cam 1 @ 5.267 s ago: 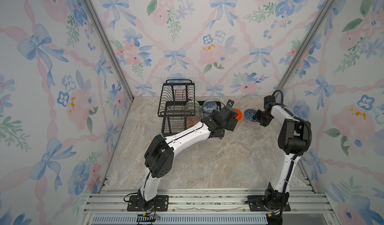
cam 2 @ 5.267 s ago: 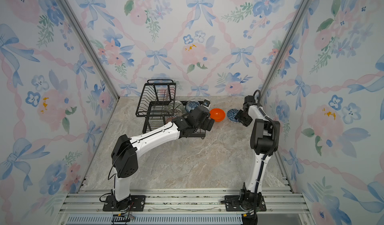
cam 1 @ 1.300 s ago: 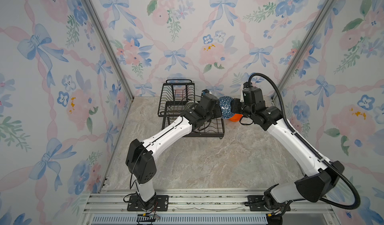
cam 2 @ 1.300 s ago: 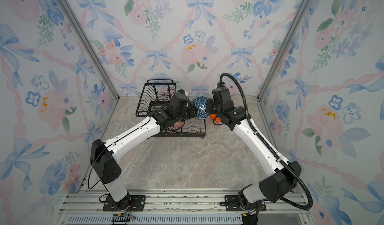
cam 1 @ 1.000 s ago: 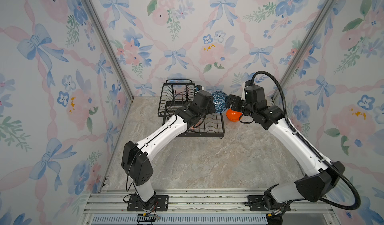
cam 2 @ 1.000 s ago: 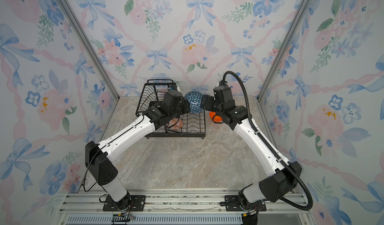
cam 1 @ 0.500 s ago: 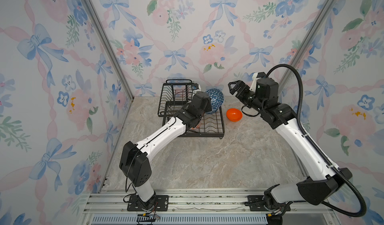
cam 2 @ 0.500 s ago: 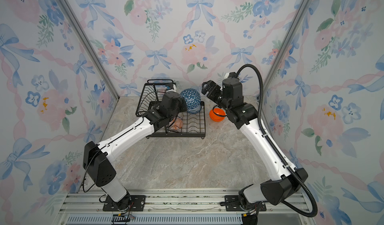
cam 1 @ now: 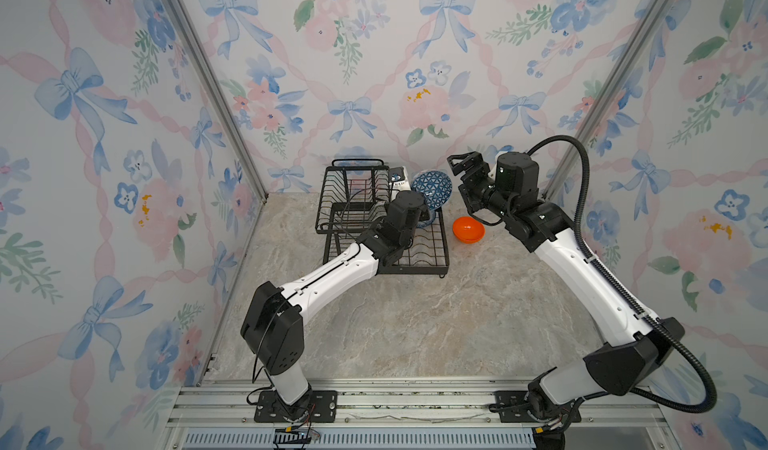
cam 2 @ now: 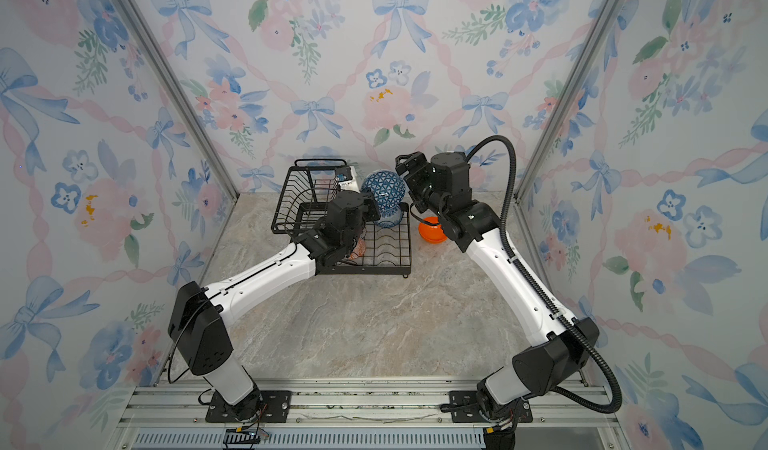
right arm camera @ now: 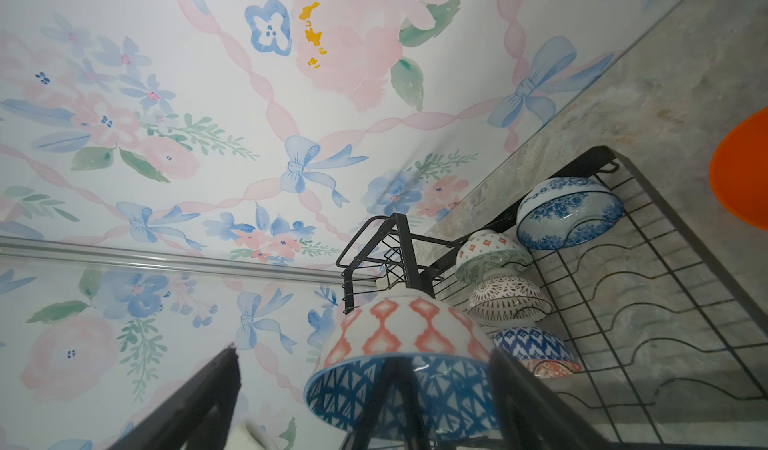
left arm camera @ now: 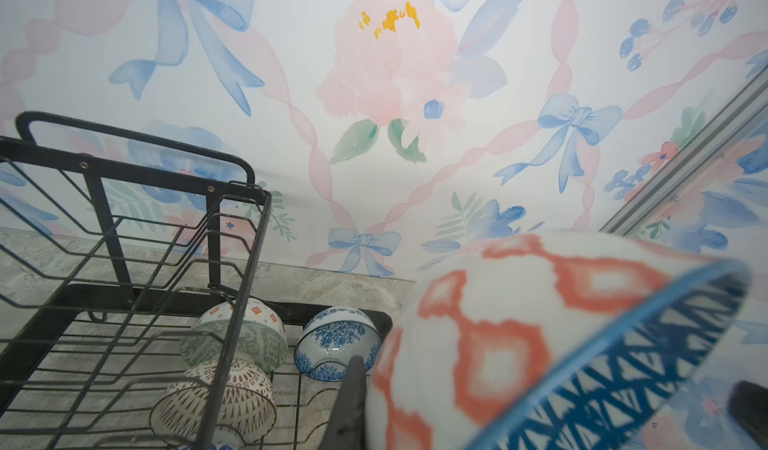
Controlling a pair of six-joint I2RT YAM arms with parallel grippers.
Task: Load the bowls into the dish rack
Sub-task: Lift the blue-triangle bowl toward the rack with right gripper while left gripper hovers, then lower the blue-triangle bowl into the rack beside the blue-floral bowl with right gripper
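My left gripper (cam 1: 423, 210) is shut on the rim of a bowl (cam 1: 432, 185), orange-and-white patterned outside and blue-triangled inside. It holds the bowl tilted on edge above the back right of the black wire dish rack (cam 1: 428, 259). In the left wrist view the bowl (left arm camera: 519, 336) fills the space between the fingers (left arm camera: 353, 402). My right gripper (cam 1: 465, 172) is open, just right of the bowl and apart from it. A plain orange bowl (cam 1: 468, 229) sits on the table right of the rack. Several bowls stand in the lower tray: floral (right arm camera: 569, 213), grey-green (right arm camera: 490, 257), brown lattice (right arm camera: 509, 298), blue patterned (right arm camera: 532, 344).
The rack's upper basket (cam 1: 353, 194) rises at the back left, close to the flowered back wall. A metal corner post (cam 1: 582, 124) stands behind my right arm. Marble tabletop (cam 1: 415, 323) stretches toward the front rail.
The right gripper let go of the patterned bowl and drew up and away. The left gripper took the bowl and lifted it over the rack.
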